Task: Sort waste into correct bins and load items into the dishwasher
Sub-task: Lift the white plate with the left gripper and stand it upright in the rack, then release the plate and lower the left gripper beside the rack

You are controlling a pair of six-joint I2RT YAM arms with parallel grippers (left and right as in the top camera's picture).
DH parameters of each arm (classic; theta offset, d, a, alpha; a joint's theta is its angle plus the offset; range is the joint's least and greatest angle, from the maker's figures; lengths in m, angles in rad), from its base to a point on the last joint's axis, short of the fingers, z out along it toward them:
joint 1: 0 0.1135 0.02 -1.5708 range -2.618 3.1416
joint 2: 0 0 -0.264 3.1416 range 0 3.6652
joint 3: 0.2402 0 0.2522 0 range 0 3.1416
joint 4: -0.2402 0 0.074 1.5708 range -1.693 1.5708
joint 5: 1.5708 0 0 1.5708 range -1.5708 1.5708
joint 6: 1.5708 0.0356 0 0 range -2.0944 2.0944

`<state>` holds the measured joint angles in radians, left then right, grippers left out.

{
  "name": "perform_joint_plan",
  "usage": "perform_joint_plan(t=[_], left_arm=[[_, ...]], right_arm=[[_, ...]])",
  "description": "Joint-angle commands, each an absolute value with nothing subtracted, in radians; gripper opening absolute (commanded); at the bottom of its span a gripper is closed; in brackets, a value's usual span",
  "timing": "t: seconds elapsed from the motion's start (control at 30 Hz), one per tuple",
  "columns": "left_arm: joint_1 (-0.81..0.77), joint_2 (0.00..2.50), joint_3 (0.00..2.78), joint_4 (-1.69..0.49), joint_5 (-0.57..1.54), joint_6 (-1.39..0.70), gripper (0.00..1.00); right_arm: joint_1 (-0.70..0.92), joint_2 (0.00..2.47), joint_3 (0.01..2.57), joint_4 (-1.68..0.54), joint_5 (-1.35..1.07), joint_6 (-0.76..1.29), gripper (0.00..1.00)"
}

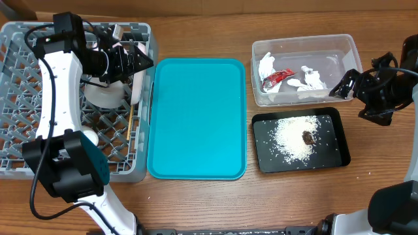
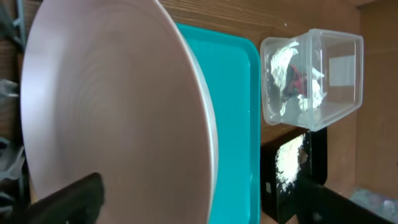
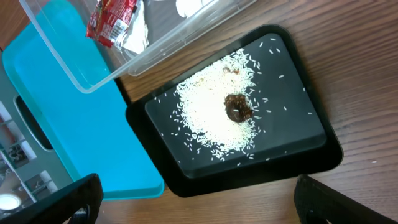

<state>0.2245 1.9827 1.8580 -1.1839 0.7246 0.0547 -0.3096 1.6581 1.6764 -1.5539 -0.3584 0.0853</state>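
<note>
The round white plate (image 1: 138, 85) stands on edge in the grey dish rack (image 1: 19, 98); its pinkish underside (image 2: 118, 106) fills the left wrist view. My left gripper (image 1: 134, 62) is open, with its fingers spread wide by the plate (image 2: 199, 205). Another white dish (image 1: 104, 94) and a small white cup (image 1: 91, 138) sit in the rack. The clear tub (image 1: 353, 46) holds napkins (image 1: 310, 79) and the red-and-silver wrapper (image 1: 277, 76). The black tray (image 1: 339, 140) holds rice (image 3: 211, 112) and the brown lump (image 3: 238, 109). My right gripper (image 1: 346, 98) is open and empty (image 3: 196, 202).
The teal serving tray (image 1: 196, 117) lies bare between the rack and the bins. The right arm hovers at the table's right side, beside the tub and above the black tray's far corner. Bare wood lies in front of the black tray.
</note>
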Motion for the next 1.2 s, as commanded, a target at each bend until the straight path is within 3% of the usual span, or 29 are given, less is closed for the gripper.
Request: perform_joint_plan(t=[0.0, 0.23, 0.63, 0.87, 1.17], left_arm=[[0.232, 1.892, 1.901, -1.187, 0.654, 0.056, 1.00], [0.194, 1.767, 1.904, -1.204, 0.297, -0.076, 1.00], [0.138, 1.754, 1.887, -1.482, -0.022, -0.323, 1.00], [0.096, 1.754, 1.887, -1.520, -0.048, -0.274, 1.00], [0.003, 1.754, 1.885, -1.562, -0.064, -0.205, 1.00]], right_arm=[[-0.309, 1.649, 1.695, -1.536, -0.353, 0.086, 1.00], [-0.270, 1.649, 1.695, -1.468, -0.360, 0.108, 1.00], [0.072, 1.650, 1.695, -1.206, -0.201, 0.104, 1.00], [0.139, 1.650, 1.695, -1.088, -0.184, 0.104, 1.00], [0.116, 1.649, 1.695, -1.176, -0.184, 0.113, 1.00]])
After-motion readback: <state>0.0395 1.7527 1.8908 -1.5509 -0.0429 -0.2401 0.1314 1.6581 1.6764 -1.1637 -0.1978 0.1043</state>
